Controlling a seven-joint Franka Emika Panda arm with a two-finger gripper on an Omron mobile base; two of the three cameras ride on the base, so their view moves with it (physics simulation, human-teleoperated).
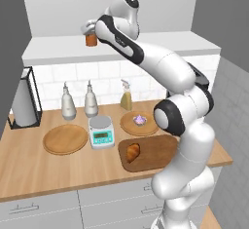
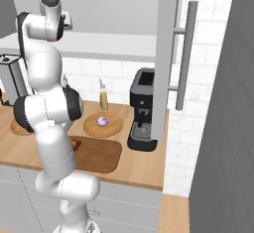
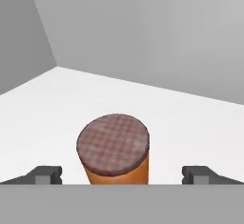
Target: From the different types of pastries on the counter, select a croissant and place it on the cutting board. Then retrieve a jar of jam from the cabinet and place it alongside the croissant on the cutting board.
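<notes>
The jar [image 3: 114,150] stands upright low in the middle of the hand view, orange-brown with a darker checked lid, on the white shelf of the cabinet [image 3: 190,118], whose pale grey back wall and a darker side panel at the upper left close in behind it. The gripper [image 3: 122,174] is spread wide, one fingertip [image 3: 46,174] at the lower left and the other at the lower right, with the jar between them and clear space on both sides; it holds nothing. In the left base view the jar [image 1: 91,39] sits at the upper left on the shelf, just beside the hand at the end of the raised arm. Below, the light-wood counter [image 1: 29,167] runs across the middle of the frame over pale grey drawer fronts, backed by white tile. The dark board [image 1: 155,151] lies at the centre right with the croissant [image 1: 133,152] on its left end. Behind it a round plate [image 1: 130,124] carries the purple pastry [image 1: 139,120]; a second round plate [image 1: 65,139] lies at the left, with a scale [image 1: 100,131] between them. Two grey bottles [image 1: 68,104] and a yellow spray bottle [image 1: 126,96] stand along the tile. In the right base view a black coffee machine [image 2: 144,109] stands right of the board.
</notes>
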